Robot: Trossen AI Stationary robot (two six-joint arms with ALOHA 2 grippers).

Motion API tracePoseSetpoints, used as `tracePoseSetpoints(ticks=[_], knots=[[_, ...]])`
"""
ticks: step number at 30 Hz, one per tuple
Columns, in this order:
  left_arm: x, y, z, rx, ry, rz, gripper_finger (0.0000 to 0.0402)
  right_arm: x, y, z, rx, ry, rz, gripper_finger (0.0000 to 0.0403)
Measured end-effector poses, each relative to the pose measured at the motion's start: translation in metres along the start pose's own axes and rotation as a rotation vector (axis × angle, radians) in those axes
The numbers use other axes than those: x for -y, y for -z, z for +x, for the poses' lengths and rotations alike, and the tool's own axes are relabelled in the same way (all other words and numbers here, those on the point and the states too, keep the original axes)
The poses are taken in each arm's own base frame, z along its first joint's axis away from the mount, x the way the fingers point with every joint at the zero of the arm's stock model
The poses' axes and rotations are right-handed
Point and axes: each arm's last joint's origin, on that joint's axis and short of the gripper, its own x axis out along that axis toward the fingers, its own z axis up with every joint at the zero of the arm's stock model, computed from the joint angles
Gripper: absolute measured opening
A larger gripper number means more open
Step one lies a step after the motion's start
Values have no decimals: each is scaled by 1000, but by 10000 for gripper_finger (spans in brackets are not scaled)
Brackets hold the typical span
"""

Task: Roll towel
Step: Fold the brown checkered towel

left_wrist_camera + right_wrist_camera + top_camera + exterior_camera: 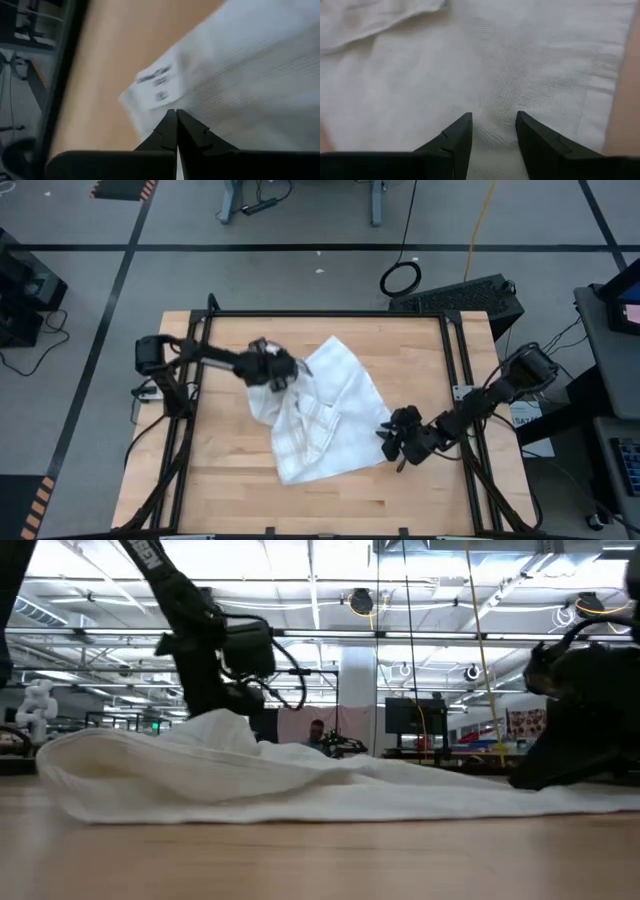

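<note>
Pinching together over the towel [260, 75], the left gripper [176, 117] has its fingers closed near the cloth's sewn label [157, 85]; whether fabric is caught between them cannot be told. The right gripper [492, 127] holds its fingers apart above the towel's right edge. The towel lies crumpled mid-table [230, 490].
</note>
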Motion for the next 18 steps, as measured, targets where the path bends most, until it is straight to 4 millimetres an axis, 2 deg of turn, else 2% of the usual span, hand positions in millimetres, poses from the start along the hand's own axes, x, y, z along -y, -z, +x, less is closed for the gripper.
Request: tracePoseSetpoints(ticks=[2, 4, 7, 10, 12, 14, 18], knots=[[-17, -14, 2, 30, 20, -3, 3, -4, 1, -2, 36, -27, 29, 146], [-31, -26, -7, 78, 47, -14, 3, -7, 0, -3, 66, -32, 36, 146], [-45, -43, -36, 186, 96, -47, 3, -13, -7, -1, 110, -18, 31, 146], [-47, -45, -74, 312, 233, -81, 3, -19, -20, 3, 151, 6, -19, 146], [-38, -43, -97, 377, 359, -106, 3, -25, -31, 7, 171, 19, -78, 146], [-20, -35, -114, 396, 453, -108, 3, -32, -45, 11, 188, 29, -166, 146], [31, -8, -126, 357, 555, -62, 3, -39, -71, 18, 210, 70, -397, 146]])
